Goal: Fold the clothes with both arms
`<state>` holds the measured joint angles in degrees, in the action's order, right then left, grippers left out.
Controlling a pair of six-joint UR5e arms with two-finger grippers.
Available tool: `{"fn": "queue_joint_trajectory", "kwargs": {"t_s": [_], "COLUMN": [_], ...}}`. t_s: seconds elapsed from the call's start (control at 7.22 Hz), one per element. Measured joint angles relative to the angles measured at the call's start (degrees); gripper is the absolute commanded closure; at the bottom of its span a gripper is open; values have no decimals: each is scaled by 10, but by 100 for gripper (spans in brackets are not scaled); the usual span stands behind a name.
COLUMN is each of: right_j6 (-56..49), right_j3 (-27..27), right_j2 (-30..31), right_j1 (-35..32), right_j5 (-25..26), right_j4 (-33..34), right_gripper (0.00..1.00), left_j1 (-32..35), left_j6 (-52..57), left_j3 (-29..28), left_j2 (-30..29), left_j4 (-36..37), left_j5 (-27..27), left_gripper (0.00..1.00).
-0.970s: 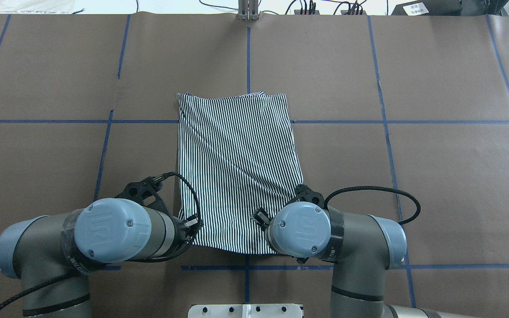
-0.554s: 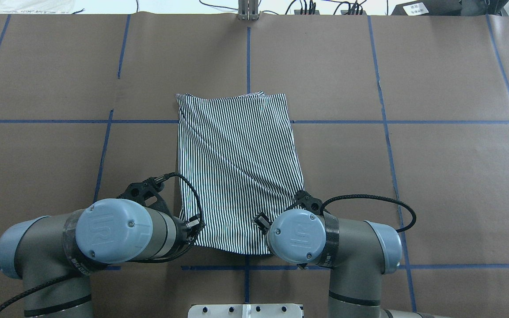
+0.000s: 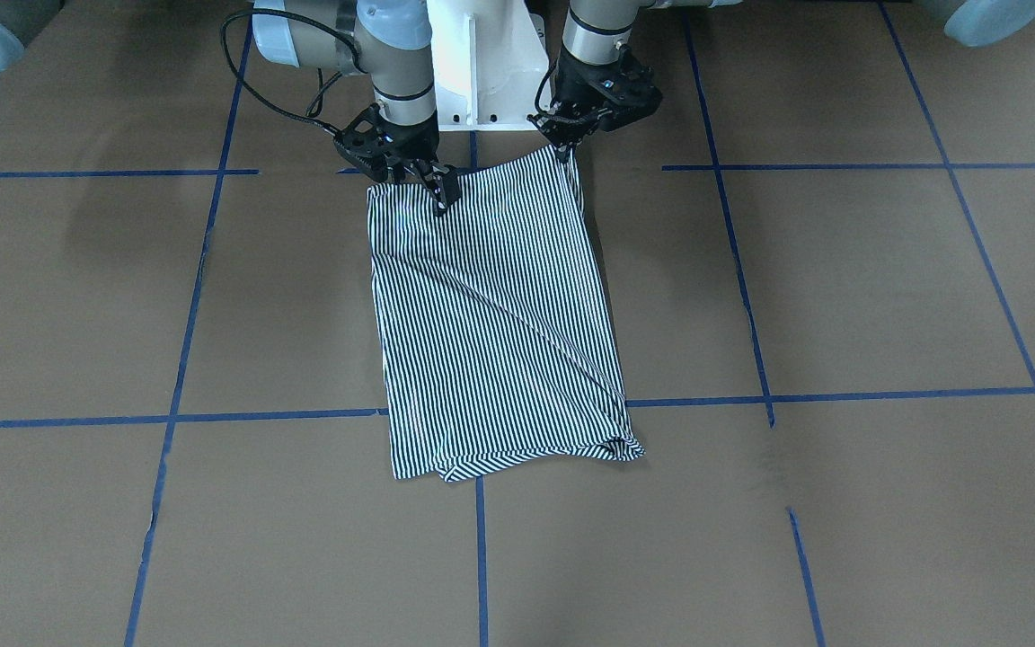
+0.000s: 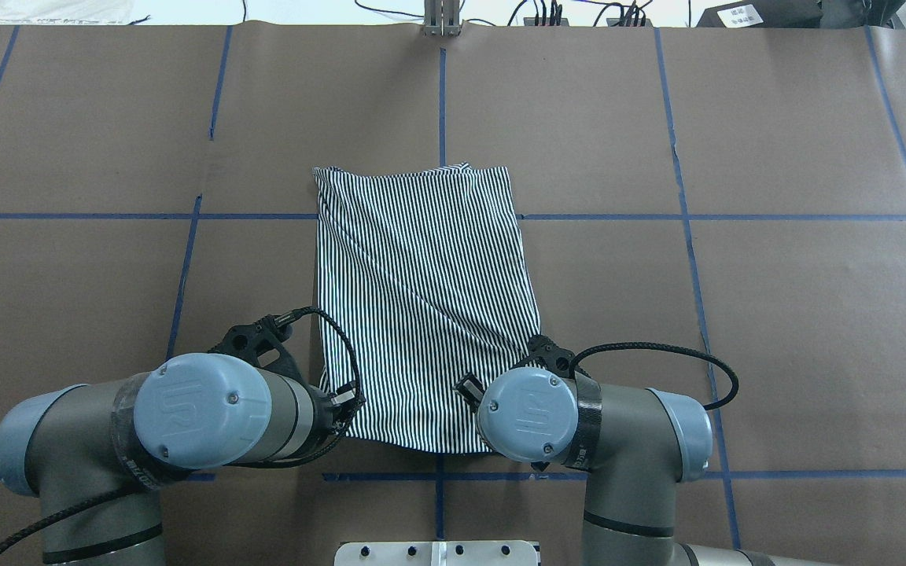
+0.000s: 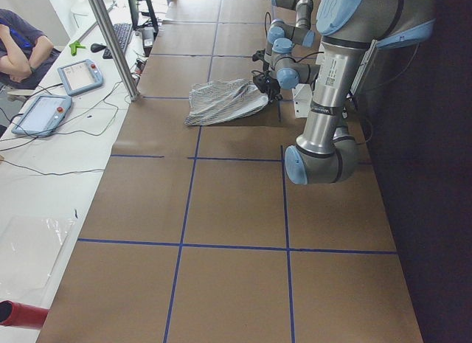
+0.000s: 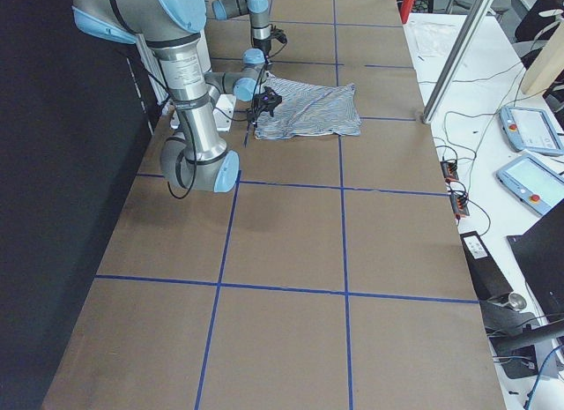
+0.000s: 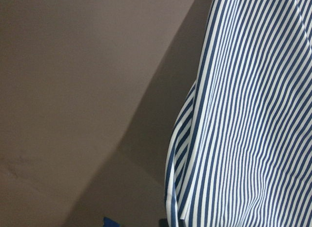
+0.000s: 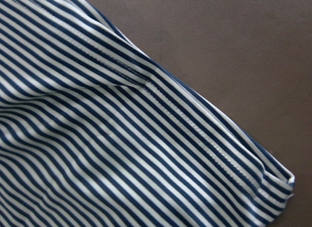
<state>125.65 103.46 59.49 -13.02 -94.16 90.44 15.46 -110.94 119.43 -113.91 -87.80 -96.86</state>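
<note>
Left fingers still clenched on the shirt's near edge, right arm slightly shifted.

Grey arms, light-blue caps, black cables

We look down on the shirt from behind, from the front, and from far off at both table ends. Two wrist cameras sit right above the shirt's cloth.

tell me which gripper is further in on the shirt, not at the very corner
The right gripper: it sits inside the shirt's near edge, while the left gripper pinches the very corner.
</note>
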Motion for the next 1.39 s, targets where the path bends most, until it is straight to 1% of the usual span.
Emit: {"fn": "queue_joint_trajectory", "kwargs": {"t_s": [0.28,0.42,0.55,0.69,0.83,0.97,1.39], "right_j6": [0,0,0,0,0,0,-1], "right_j3": [-5,-6,-6,-6,-5,-5,-2], "right_j2": [0,0,0,-1,-3,-3,-4], "right_j1": [-1,-2,-2,-1,0,0,2], "right_j5": [0,0,0,0,0,0,-2], "right_j4": [1,2,9,19,24,27,28], "right_gripper": [0,8,21,50,85,100,100], "left_j1": [0,0,0,0,0,0,0], "left_j6": [0,0,0,0,0,0,0], "left_j3": [1,1,1,1,0,0,0], "left_j2": [0,0,0,0,0,0,0], "left_j4": [0,0,0,0,0,0,0], "left_j5": [0,0,0,1,1,1,1], "left_gripper": [100,100,100,100,100,100,100]}}
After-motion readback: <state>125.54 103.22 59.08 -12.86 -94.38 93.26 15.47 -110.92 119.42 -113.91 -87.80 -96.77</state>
